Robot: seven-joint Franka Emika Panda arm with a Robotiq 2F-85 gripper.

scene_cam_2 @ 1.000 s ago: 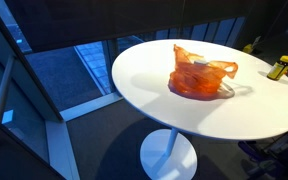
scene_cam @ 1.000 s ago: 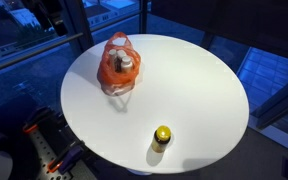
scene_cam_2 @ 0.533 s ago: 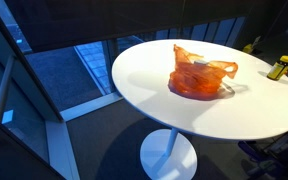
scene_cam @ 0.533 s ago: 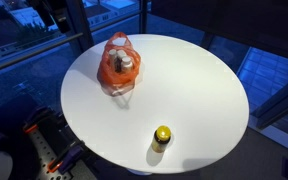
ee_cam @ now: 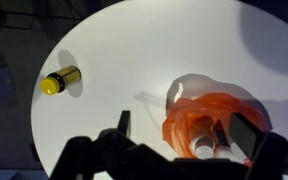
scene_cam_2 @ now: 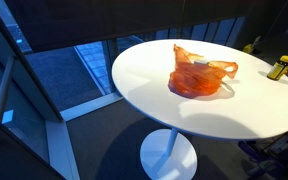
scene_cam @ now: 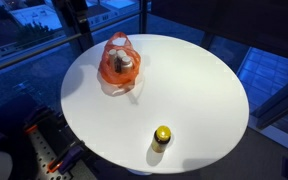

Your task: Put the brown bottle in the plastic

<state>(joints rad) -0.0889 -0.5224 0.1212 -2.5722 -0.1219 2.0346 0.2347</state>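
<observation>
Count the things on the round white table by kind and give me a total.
Brown bottle with yellow cap: 1
Orange plastic bag: 1
Pale-topped items inside the bag, kind unclear: 3
Total: 5

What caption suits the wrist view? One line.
Open gripper above orange plastic bag; yellow-capped brown bottle apart on white round table.

Bare table (scene_cam: 199,90) around brown bottle (scene_cam: 162,136), orange bag (scene_cam: 118,64) well apart
</observation>
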